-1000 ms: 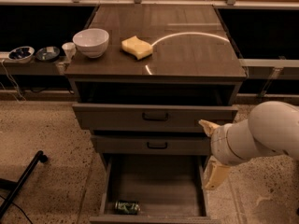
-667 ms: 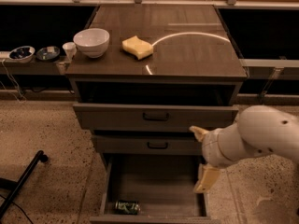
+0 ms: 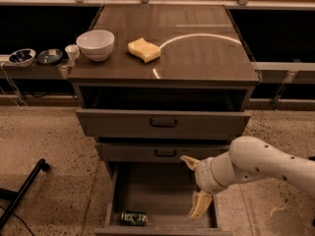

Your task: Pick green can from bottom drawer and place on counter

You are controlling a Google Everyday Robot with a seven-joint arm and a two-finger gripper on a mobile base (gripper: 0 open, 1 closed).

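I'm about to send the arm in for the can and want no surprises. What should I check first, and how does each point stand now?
1. Bottom drawer pulled out: ok.
2. Green can in view: ok. It lies on its side at the drawer's front, on the picture's left.
3. Gripper open and holding nothing: ok. It hangs over the drawer's right side in the picture.
4. Gripper lined up with the can: not ok. The can lies apart from it, toward the drawer's other side.
5. Free spot on the counter: ok. The bowl and sponge sit toward its other end.
6. Clearance under the middle drawer: cannot tell.
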